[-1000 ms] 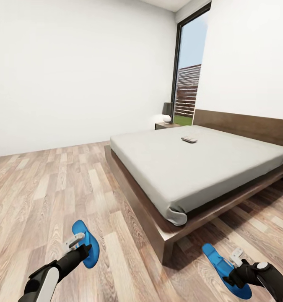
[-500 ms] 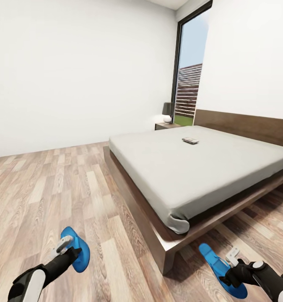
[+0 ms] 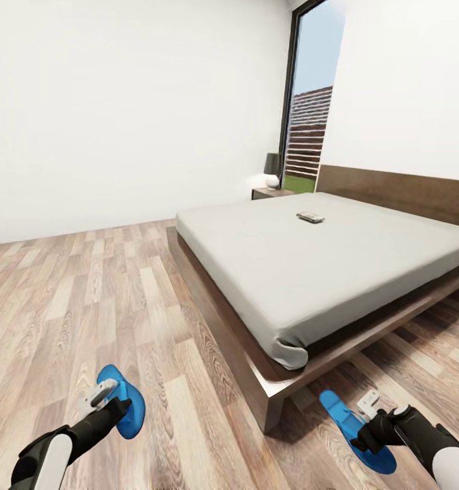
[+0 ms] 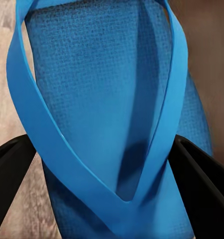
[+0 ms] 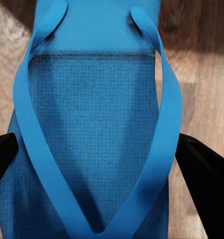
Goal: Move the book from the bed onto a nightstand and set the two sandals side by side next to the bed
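Both arms sit in almost the same place in the head view as a second ago, and the camera has tipped a little, so the bed (image 3: 338, 272) sits slightly differently in frame. Your left gripper (image 3: 103, 401) pinches one sandal (image 3: 124, 401) at 7 o'clock, fingers (image 4: 12, 164) closed on its sides; your right gripper (image 3: 365, 425) pinches the other sandal (image 3: 348, 429) at 5 o'clock, just past the bed's corner. They are well apart, so bring both to the same side of the bed, soles flat, toes the same way, nearly touching, before you release. Lower them to the floor (image 3: 86, 292) gently. The book (image 3: 311, 218) lies on the mattress at 1 o'clock, with the nightstand (image 3: 270, 193) beyond it.
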